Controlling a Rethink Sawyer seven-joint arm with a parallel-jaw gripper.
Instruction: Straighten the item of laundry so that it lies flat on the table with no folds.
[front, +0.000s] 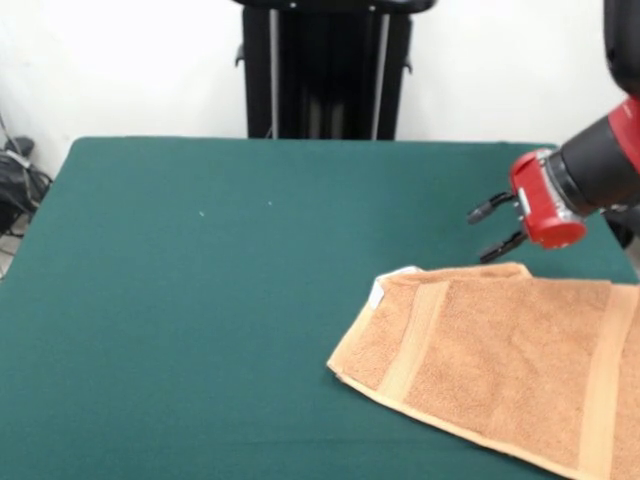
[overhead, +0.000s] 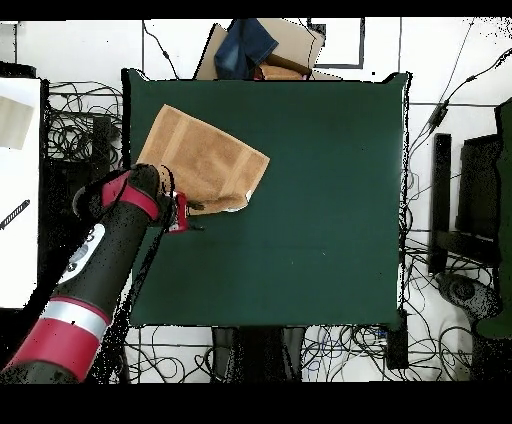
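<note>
Towel: orange-tan terry towel is lying on the green worktop, toward the front view's right side and running past that picture's right and lower edges.
Fold: its far-left corner seems to be doubled under, with a white tag peeking out there (the layering is hard to read from above).
Bands: two paler woven bands are crossing the cloth.
Pincer: pincer is hovering just behind the towel's far edge, its two black fingers spread apart and holding nothing.
Arm: red and black arm is reaching in from the worktop's side.
</note>
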